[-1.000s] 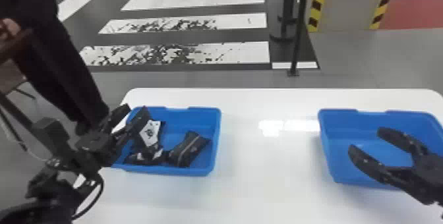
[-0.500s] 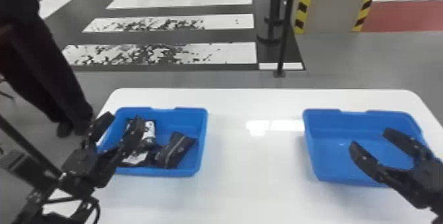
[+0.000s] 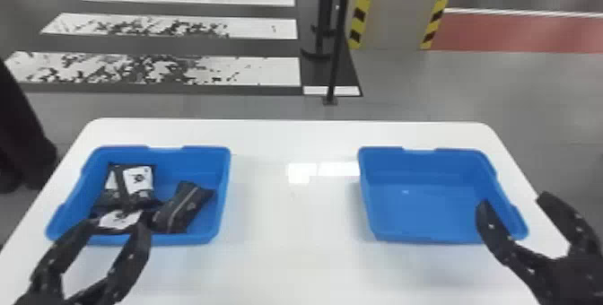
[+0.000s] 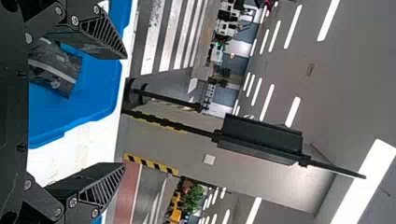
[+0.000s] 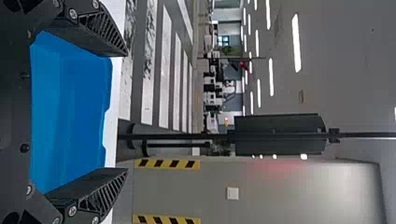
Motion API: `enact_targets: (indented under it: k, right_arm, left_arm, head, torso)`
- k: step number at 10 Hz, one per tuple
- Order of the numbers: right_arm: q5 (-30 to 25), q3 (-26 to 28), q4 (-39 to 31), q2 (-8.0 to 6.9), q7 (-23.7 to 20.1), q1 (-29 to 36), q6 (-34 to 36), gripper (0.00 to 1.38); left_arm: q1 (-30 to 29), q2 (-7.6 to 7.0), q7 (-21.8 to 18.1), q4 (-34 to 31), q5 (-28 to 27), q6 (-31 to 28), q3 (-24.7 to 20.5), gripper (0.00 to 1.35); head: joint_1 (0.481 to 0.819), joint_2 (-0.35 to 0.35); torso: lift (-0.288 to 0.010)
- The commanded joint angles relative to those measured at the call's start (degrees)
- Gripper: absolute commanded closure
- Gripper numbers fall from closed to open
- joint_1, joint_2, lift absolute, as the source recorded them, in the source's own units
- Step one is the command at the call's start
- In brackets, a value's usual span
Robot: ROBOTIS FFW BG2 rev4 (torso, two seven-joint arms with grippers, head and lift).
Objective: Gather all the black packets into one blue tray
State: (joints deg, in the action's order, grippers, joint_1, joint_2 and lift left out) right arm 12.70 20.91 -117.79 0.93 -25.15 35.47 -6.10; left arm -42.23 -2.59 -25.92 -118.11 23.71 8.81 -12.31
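At near edge of left tray [image 3: 188, 239], left tool [image 3: 117, 227] spread, right tool [image 3: 514, 201] spread by right tray [image 3: 404, 165], table [image 3: 296, 223] between

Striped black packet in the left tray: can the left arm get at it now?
Likely yes: the packet looks uncovered, and the left gripper is open, close by at the tray's near rim.
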Motion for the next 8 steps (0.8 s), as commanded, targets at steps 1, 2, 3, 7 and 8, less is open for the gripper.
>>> enact_targets:
  k: [1, 2, 3, 7, 8]
  right_arm:
    - [-1.62, 0.0, -5.33, -0.98, 3.26, 6.57, -3.04, 0.15]
    - [-3.1, 0.0, -7.58, -0.98, 4.93, 9.53, -4.73, 0.15]
    - [-5.39, 0.0, -10.53, -0.98, 6.34, 12.76, -5.15, 0.15]
    - [-4.47, -0.23, -8.98, -0.98, 6.95, 15.71, -6.42, 0.15]
    - [-4.36, -0.23, -8.84, -0.98, 7.04, 15.57, -6.42, 0.15]
  left_arm:
    - [-3.61, 1.1, 0.34, -2.2, -2.35, 1.88, 0.2, 0.23]
    - [-5.16, 2.24, 0.6, -3.18, -3.26, 3.0, -0.49, 0.23]
    - [-6.85, 2.74, 0.69, -5.15, -5.55, 3.14, -1.86, 0.23]
    - [-9.94, 2.74, 1.57, -7.4, -8.86, 5.82, -5.06, 0.23]
    - [-10.22, 2.74, 2.36, -7.82, -9.32, 5.68, -5.52, 0.24]
  head:
    - [0.695, -0.101]
    - [0.695, -0.12]
    - [0.695, -0.122]
    - [0.695, -0.079]
    - [0.695, -0.075]
  torso:
    - [-0.11]
    - [-0.11]
    - [-0.11]
    - [-0.11]
    - [-0.11]
